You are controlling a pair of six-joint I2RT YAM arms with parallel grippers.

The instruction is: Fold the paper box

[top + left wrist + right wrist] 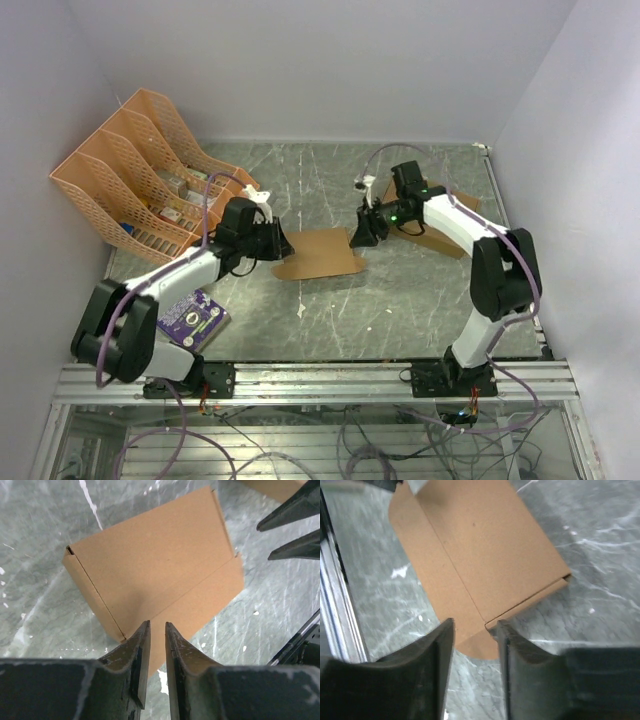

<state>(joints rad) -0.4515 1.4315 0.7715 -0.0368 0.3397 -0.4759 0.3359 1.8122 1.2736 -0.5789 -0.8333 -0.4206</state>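
Just a plain brown paper box (320, 254)

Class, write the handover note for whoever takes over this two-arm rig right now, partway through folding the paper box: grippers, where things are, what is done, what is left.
Left gripper: jaws a narrow gap apart, nothing pinched, tips at one end of the paper box.
Right gripper: open, empty, at the opposite end, over the rounded tab.
Box: lies low on the table between the two arms.
Done: panels look creased and folded over; a doubled edge shows.
Left: the rounded tab sticks out loose, so the ends probably need tucking shut.
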